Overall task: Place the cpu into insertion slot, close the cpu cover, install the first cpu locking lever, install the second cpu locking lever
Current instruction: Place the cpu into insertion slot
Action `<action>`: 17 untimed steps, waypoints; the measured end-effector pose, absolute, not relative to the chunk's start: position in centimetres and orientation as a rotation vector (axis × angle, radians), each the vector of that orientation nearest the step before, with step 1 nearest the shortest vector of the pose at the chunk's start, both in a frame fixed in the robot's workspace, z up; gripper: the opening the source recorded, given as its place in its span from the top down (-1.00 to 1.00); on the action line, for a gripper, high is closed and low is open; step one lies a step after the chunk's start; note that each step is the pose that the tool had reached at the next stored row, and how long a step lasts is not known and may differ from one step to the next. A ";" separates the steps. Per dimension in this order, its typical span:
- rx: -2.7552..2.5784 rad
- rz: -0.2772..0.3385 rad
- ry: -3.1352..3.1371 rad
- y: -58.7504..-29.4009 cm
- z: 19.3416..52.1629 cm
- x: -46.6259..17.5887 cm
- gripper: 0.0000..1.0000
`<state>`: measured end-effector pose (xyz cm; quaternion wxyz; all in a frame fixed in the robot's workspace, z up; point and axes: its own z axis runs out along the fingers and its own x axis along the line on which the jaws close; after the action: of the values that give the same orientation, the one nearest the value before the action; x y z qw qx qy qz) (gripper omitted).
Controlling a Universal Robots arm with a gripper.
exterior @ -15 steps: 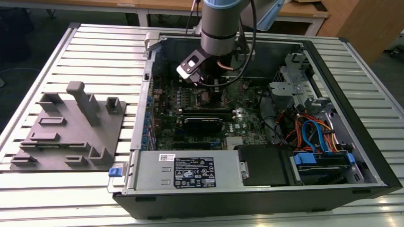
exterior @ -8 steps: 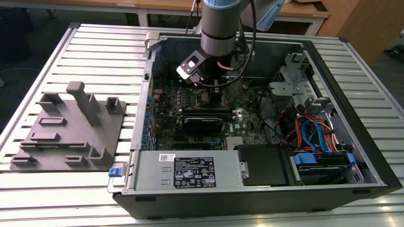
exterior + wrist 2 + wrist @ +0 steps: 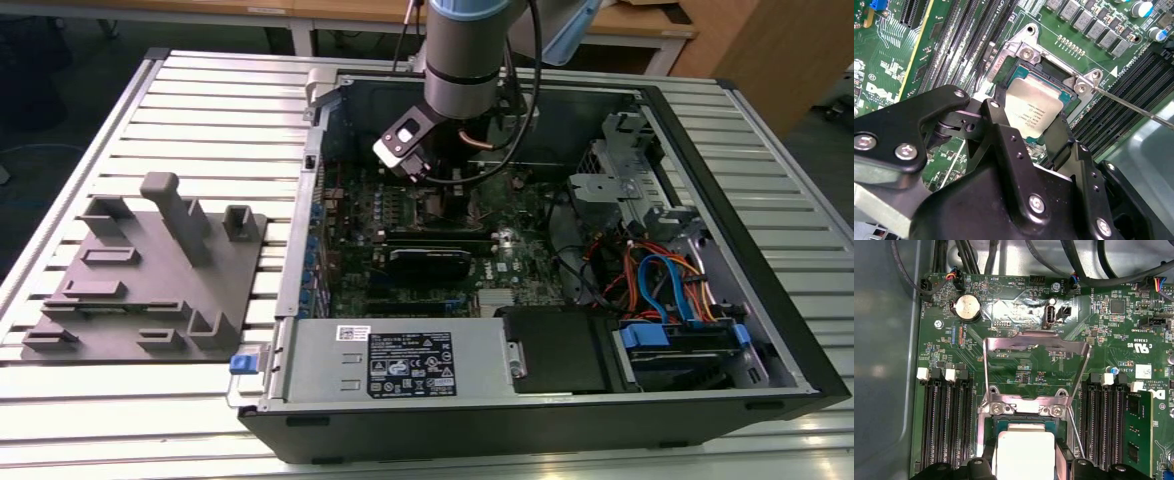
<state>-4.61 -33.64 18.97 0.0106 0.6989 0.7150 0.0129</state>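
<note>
Gripping the cpu (image 3: pixel 1035 111) by two opposite edges, the jaws stand closed to the chip's width, a black finger (image 3: pixel 1004 130) pressed against either side. The silver-topped chip sits square over the insertion slot (image 3: pixel 1046 62), inside the socket's silvery frame; whether it is fully seated cannot be told.

In the first wrist view the cpu cover (image 3: pixel 1036 343) stands raised and swung back from the socket, its square window showing green circuit board (image 3: pixel 1104 335) behind it. One thin wire locking lever (image 3: pixel 1134 107) juts out unlatched from a corner of the frame. Banks of long black memory slots (image 3: pixel 946 425) flank the socket on both sides, and a coin cell (image 3: pixel 968 307) sits on the board beyond the raised cover.

In the exterior view the arm (image 3: pixel 467 50) reaches down into an open computer case (image 3: pixel 534 425) lying on its side on a slatted metal worktop (image 3: pixel 200 100). The case holds the board, a labelled silver power supply (image 3: pixel 400 365) along its near wall, a black drive (image 3: pixel 561 345) beside that, and a tangle of orange and blue cables (image 3: pixel 661 280) towards the exterior view's right. A grey fixture plate (image 3: pixel 147 290) with upright posts rests on the worktop at the exterior view's left, apart from the case.
</note>
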 end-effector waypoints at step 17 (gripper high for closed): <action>2.181 0.041 2.231 -33.6 19.3 -4.6 -0.22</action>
<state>-4.61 -33.64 19.32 0.0106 0.6989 0.7150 0.0130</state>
